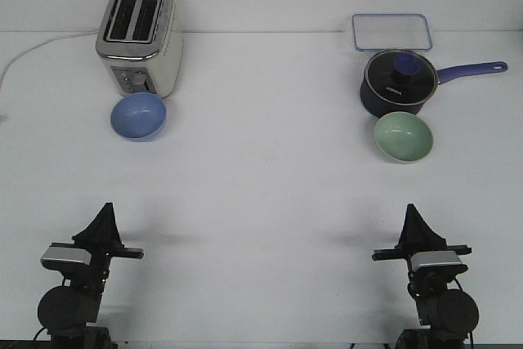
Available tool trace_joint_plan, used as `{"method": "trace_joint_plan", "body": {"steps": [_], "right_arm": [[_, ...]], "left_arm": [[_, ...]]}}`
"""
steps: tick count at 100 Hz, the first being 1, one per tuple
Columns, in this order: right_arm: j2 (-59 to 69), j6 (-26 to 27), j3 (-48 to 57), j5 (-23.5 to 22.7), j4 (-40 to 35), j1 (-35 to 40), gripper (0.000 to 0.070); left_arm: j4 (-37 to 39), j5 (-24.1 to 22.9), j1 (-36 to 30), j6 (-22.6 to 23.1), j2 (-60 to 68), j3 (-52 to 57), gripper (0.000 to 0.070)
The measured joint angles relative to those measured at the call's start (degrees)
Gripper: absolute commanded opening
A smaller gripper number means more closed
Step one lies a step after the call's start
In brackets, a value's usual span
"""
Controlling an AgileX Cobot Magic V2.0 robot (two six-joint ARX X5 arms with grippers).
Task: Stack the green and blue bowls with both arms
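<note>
White table [261, 194] holds blue bowl [138, 116], green bowl [404, 136]; both jaws shut.

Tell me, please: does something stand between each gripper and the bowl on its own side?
Nothing visible does. Bare table lies between the left gripper and the blue bowl, and between the right gripper and the green bowl. The toaster stands behind the blue bowl, the saucepan behind the green one.

The periwinkle blue bowl [139, 116] sits upright and empty at the far left of the table, while the equal-sized sage green bowl [404, 137] sits upright and empty at the far right, well apart.
</note>
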Motion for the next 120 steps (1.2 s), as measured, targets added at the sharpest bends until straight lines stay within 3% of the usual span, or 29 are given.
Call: {"method": "trace_joint_plan", "body": {"steps": [72,86,120], "right_arm": [[0.00,0.02,1.84,1.11,-1.27,0.02,0.0000],[0.35,0.00,7.17,4.61,-6.01,0.00,0.0000],[12.13,0.00,25.03,4.46,-26.27,0.00,0.0000]], "left_arm": [[0.00,0.00,0.00,0.00,0.00,0.00,0.0011],[0.00,0.00,0.00,0.00,0.00,0.00,0.0011],[0.00,0.00,0.00,0.00,0.00,0.00,0.0011]]}}
